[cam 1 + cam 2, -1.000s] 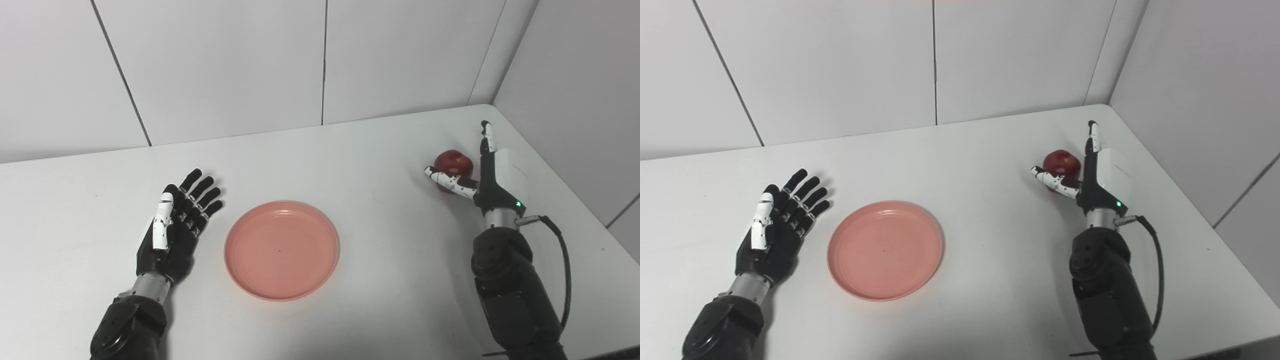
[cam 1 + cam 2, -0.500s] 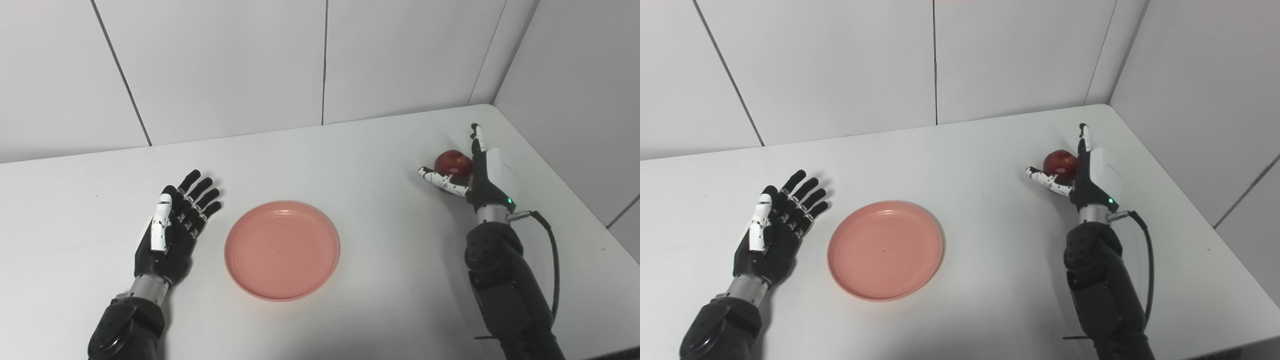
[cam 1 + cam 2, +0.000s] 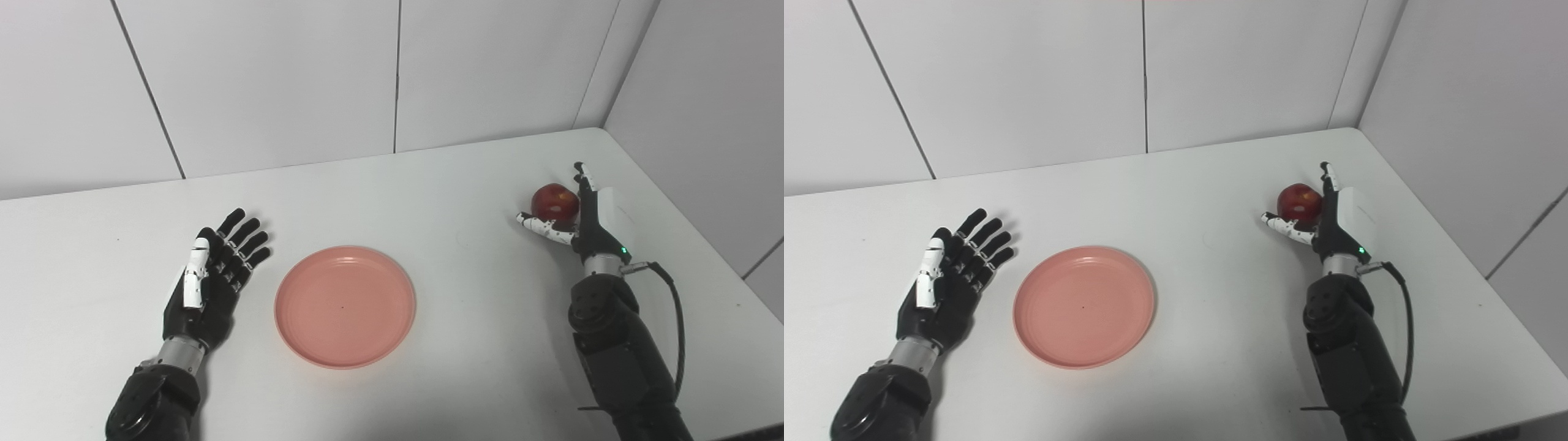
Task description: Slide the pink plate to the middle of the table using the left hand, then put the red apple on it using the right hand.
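Since a second ago the right hand [image 3: 582, 223] has drawn in toward the red apple [image 3: 555, 202], its white back panel now tilted closer over the fruit and the arm beneath it shifted slightly leftward; the pink plate [image 3: 345, 306] and the apple have not moved. The left hand [image 3: 211, 282] lies where it was, only a touch lower in the view.

The right hand stands on edge at the right end of the white table [image 3: 465, 184], palm facing the apple. Its thumb reaches out to the left along the near side of the apple, and its fingers [image 3: 1326, 174] rise straight up along the apple's right side. Thumb and fingers are apart, cupped around the fruit rather than closed on it; whether they press against the skin cannot be told. The apple sits on the table near the right rear corner, well apart from the plate.

The left hand rests on edge, palm facing right, on the table just beside the plate's left rim, not touching it, with its dark fingers [image 3: 245, 239] extended and slightly fanned, holding nothing. The plate lies flat and empty near the middle of the table, between the two hands. Pale wall panels [image 3: 275, 79] stand behind the table.
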### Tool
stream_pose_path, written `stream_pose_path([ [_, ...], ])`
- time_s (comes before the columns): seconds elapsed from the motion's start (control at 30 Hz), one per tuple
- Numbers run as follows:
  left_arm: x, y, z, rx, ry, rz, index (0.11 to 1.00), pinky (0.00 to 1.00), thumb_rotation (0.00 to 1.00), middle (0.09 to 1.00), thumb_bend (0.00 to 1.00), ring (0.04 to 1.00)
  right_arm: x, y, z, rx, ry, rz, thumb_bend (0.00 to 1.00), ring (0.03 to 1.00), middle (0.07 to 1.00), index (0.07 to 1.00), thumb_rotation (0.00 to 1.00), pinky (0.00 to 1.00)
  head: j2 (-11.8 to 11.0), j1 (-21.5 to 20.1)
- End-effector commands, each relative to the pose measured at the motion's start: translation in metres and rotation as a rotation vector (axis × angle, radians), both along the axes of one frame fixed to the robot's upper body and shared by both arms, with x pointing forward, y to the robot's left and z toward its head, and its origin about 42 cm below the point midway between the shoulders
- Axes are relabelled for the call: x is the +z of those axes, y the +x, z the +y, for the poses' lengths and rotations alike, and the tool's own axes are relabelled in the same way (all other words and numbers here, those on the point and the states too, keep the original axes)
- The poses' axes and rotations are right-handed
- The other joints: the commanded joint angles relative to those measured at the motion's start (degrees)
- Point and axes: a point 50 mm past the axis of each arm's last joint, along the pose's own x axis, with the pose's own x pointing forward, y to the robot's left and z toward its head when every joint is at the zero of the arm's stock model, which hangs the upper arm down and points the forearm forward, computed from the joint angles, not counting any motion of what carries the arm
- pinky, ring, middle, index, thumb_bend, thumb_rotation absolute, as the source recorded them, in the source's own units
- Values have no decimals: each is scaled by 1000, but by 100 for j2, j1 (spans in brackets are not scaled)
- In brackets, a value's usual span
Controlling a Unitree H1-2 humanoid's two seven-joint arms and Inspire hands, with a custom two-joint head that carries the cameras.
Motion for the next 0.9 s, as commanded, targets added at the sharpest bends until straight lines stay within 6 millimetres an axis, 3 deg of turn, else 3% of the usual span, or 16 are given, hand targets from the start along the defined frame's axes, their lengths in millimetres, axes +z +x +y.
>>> stream_pose_path([
  [0.0,-32,-17,9,11,37,154,862,856,1000,874,336,862,28,12,-5,10,-48,-97,1000,792,840,872,374,682,-8,8],
  [0.2,-30,-17,9,5,36,150,871,861,1000,881,332,867,22,13,-9,18,-50,-148,1000,720,765,803,333,622,-8,11],
  [0.3,-31,-16,10,4,31,153,879,871,1000,888,330,874,18,13,-12,16,-35,-194,987,600,672,753,272,494,-5,13],
  [0.4,-30,-16,9,10,34,157,867,859,1000,877,336,864,14,13,-14,8,-24,-224,899,555,629,678,177,460,2,12],
  [0.63,-30,-17,8,8,38,156,861,854,1000,870,339,860,10,19,-16,10,-41,-251,811,481,566,588,123,401,9,36],
  [0.67,-30,-17,8,7,40,154,860,853,1000,869,340,859,10,20,-16,12,-50,-250,669,449,539,540,131,365,11,59],
  [0.7,-30,-17,8,6,41,152,860,853,1000,869,340,859,10,21,-16,12,-58,-249,595,426,518,514,135,338,11,59],
  [0.77,-31,-17,8,6,41,151,863,856,1000,872,339,863,9,23,-16,13,-65,-249,532,398,486,493,137,303,11,59],
  [0.87,-31,-17,8,4,39,153,864,853,1000,873,340,863,9,26,-15,17,-70,-256,515,396,477,487,140,300,11,59],
])
